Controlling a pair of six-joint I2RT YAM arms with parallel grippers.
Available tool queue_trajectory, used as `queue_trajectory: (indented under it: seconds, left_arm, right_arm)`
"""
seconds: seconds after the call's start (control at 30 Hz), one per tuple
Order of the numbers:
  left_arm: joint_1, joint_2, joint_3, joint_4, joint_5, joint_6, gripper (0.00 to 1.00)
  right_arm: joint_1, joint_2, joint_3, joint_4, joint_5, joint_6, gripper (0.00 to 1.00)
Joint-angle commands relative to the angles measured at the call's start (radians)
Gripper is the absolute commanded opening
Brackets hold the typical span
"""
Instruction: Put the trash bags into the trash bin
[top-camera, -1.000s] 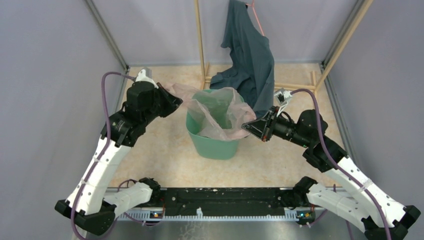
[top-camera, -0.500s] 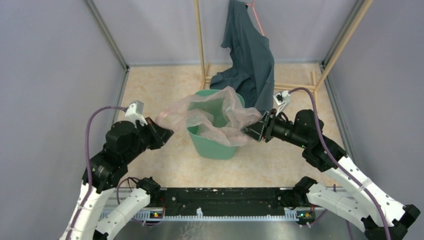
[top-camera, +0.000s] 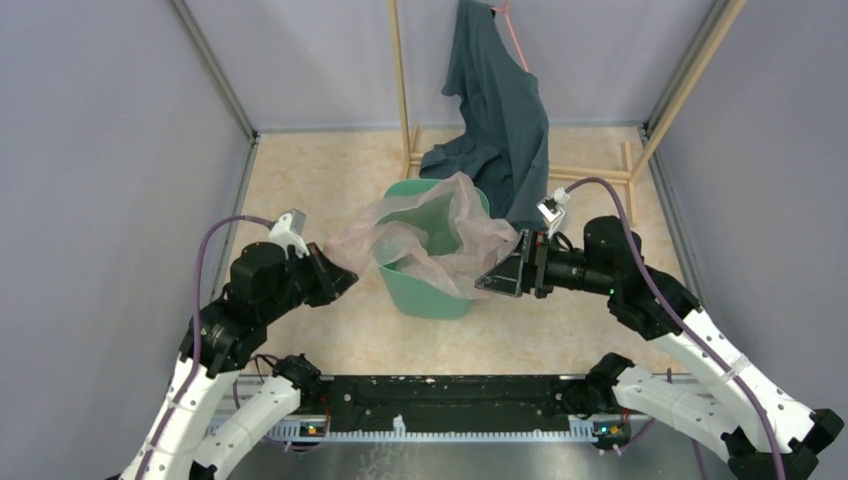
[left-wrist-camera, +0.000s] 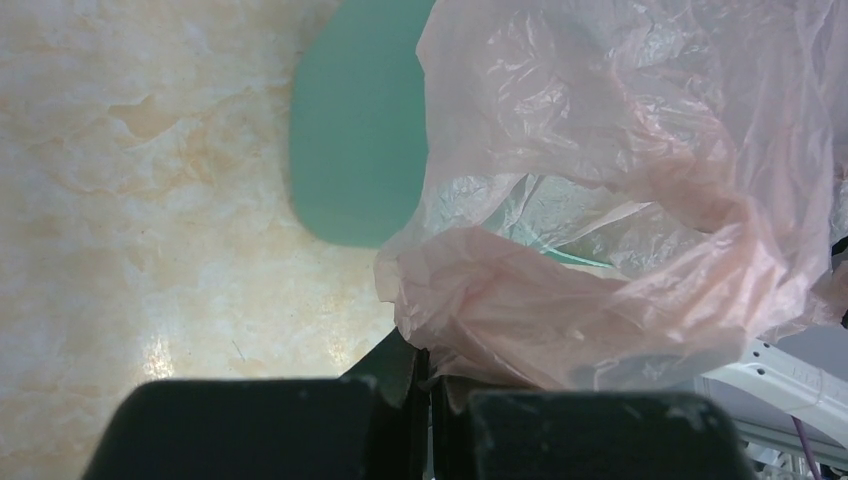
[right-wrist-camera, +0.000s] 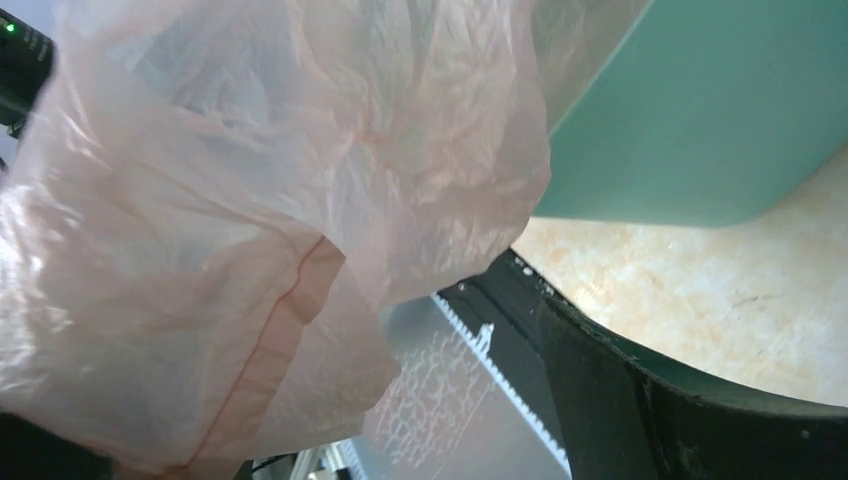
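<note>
The pale pink trash bag (top-camera: 425, 232) is draped over the mouth of the mint-green trash bin (top-camera: 432, 296), spilling over its left and right rim. My left gripper (top-camera: 336, 276) is left of the bin and shut on the bag's left edge; in the left wrist view the fingertips (left-wrist-camera: 428, 368) pinch the film (left-wrist-camera: 620, 200) beside the bin (left-wrist-camera: 355, 130). My right gripper (top-camera: 500, 279) sits at the bin's right side, open. Its one visible finger (right-wrist-camera: 640, 400) stands apart from the loose film (right-wrist-camera: 250, 200) hanging in front of the bin (right-wrist-camera: 690, 110).
A dark teal-grey garment (top-camera: 502, 110) hangs from a wooden frame (top-camera: 400, 80) behind the bin and reaches its back rim. Grey walls close in left, right and back. A black rail (top-camera: 450, 392) runs along the near edge between the arm bases.
My left arm pulled the bag's edge down and toward the near side, spreading the film over the bin. My right gripper went from shut on the bag to open.
</note>
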Motion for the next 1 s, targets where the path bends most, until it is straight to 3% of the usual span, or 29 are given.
queue_trajectory:
  seconds: [0.0, 0.13, 0.23, 0.37, 0.47, 0.53, 0.63, 0.8, 0.97]
  left_arm:
    - [-0.001, 0.016, 0.043, 0.023, 0.033, 0.021, 0.0]
    - [-0.001, 0.016, 0.053, 0.006, 0.026, 0.019, 0.0]
    - [0.0, 0.014, 0.055, -0.006, 0.034, 0.015, 0.0]
    - [-0.001, 0.011, 0.061, -0.022, 0.034, 0.01, 0.0]
    - [0.001, 0.016, 0.078, -0.044, 0.036, 0.016, 0.0]
    - [-0.001, 0.018, 0.086, -0.07, 0.033, 0.026, 0.0]
    - [0.0, 0.018, 0.1, -0.109, 0.025, 0.037, 0.0]
    - [0.001, 0.012, 0.114, -0.121, 0.039, 0.039, 0.0]
    - [-0.001, 0.015, 0.124, -0.117, 0.054, 0.042, 0.0]
  right_arm:
    - [0.012, -0.041, 0.004, -0.042, -0.052, 0.11, 0.94]
    - [0.017, -0.078, -0.032, -0.012, -0.02, 0.122, 0.81]
    - [0.016, -0.086, -0.1, 0.108, -0.019, 0.148, 0.63]
    - [0.017, -0.081, -0.157, 0.23, 0.017, 0.188, 0.59]
    - [0.017, -0.082, -0.153, 0.223, 0.051, 0.168, 0.36]
    - [0.016, -0.094, -0.154, 0.183, 0.087, 0.148, 0.3]
    - [0.017, -0.107, -0.159, 0.195, 0.084, 0.132, 0.35]
    - [0.017, -0.105, -0.155, 0.26, 0.03, 0.132, 0.64]
    - [0.016, -0.103, -0.167, 0.313, 0.026, 0.149, 0.68]
